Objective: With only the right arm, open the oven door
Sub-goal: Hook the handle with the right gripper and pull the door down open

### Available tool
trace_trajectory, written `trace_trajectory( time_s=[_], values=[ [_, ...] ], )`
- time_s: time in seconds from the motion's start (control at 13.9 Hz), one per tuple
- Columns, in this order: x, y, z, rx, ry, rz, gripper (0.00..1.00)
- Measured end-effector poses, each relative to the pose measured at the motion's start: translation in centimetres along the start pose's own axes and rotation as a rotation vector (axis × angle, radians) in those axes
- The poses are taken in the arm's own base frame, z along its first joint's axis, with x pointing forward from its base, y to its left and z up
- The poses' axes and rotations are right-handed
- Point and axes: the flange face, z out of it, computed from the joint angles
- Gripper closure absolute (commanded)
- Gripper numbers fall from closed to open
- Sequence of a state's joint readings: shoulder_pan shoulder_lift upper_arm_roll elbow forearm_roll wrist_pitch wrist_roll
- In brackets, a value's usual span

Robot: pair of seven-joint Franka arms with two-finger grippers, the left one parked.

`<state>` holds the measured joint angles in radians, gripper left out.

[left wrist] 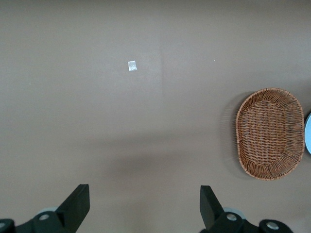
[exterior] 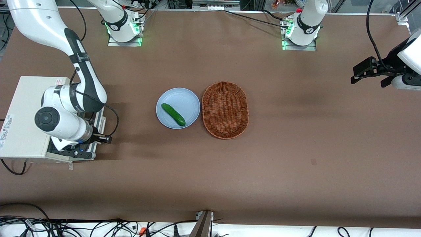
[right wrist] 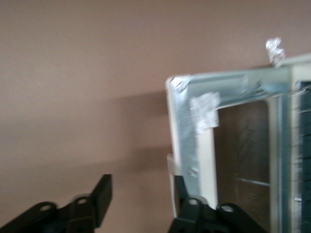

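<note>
Oven door [right wrist: 233, 145] is swung partway down, its bare-metal inner frame facing up around the dark glass, with a patch of whitish tape near one corner; it hangs off the front of the off-white toaster oven [exterior: 24, 118] at the working arm's end of the table [exterior: 296, 158]. In the right wrist view the hand [right wrist: 141, 196] sits at the door's outer edge: one black finger [right wrist: 103, 193] stands apart over bare brown table, the other [right wrist: 181, 189] lies against the door's rim, and the gap between them is wide with nothing held. In the front view the same hand [exterior: 79, 152] is low at the oven's front, at the corner nearer the front camera, under the silvery-grey wrist cylinder of the right arm [exterior: 84, 82], which bends down over the oven's top; a black cable loops from the wrist out over the table. Out toward the middle of the table rests a pale blue plate [exterior: 189, 98] with a green cucumber [exterior: 173, 114] lying on it at a slant. Just beside the plate, toward the parked arm's end, sits an oval wicker basket [exterior: 225, 109]. Farther that way, nearer the front camera, a small pale scrap [left wrist: 131, 66] lies on the brown surface.
</note>
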<state>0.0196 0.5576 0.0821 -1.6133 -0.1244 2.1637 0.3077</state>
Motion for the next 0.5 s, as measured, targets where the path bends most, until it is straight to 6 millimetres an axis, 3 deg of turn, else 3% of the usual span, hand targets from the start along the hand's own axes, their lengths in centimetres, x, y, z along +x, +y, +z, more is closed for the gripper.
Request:
trace_trajectory(
  time_s=[0.14, 0.36, 0.5],
  values=[
    [-0.1, -0.3, -1.7, 0.005, 0.016, 0.029, 0.00],
    [-0.4, -1.5, -2.4, 0.007, 0.022, 0.037, 0.00],
    [-0.5, -1.6, -4.4, 0.010, 0.042, 0.036, 0.00]
  ],
)
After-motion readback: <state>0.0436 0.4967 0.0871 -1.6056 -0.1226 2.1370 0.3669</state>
